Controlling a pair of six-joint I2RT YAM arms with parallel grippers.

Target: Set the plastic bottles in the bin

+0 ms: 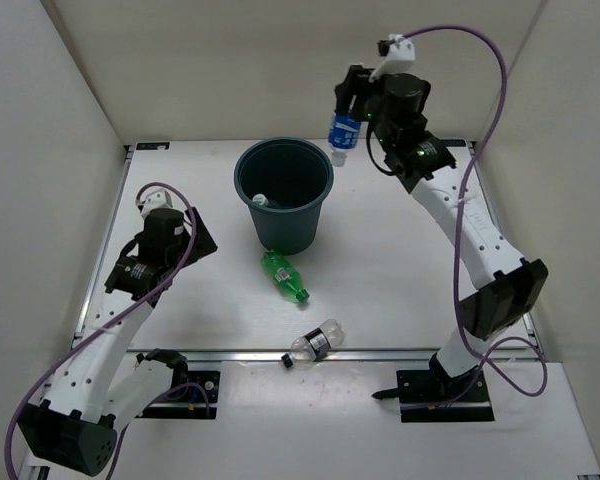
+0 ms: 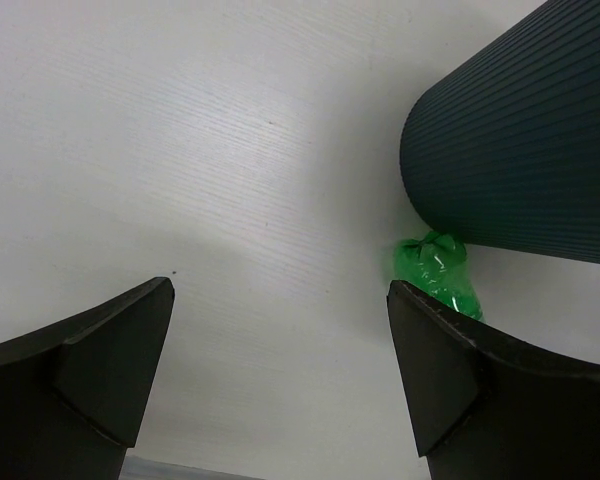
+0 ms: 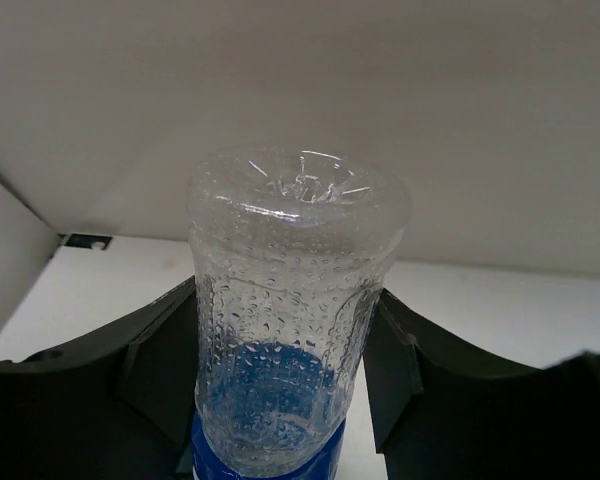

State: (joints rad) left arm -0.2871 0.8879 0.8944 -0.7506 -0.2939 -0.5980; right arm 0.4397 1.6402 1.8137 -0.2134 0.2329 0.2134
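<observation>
Bin (image 1: 238,175) holds one bottle (image 1: 261,200), table (image 1: 400,250) two bottles (image 1: 284,274) (image 1: 316,342), right claw (image 1: 348,108) clamps one blue-labelled bottle (image 1: 343,133); left claw (image 2: 280,295) gapes apart.

on the left, folded low near its base, forearm angled up and forward, with the left gripper (image 2: 280,292) tipped downward and spread wide, nothing between the jaws. on the right, stretched far forward and raised high (elbow bent low at the near right side), wrist turned leftward, with the right gripper (image 3: 285,335) clamped on the clear bottle with blue label (image 3: 295,260), one jaw pressed against each side.
</observation>
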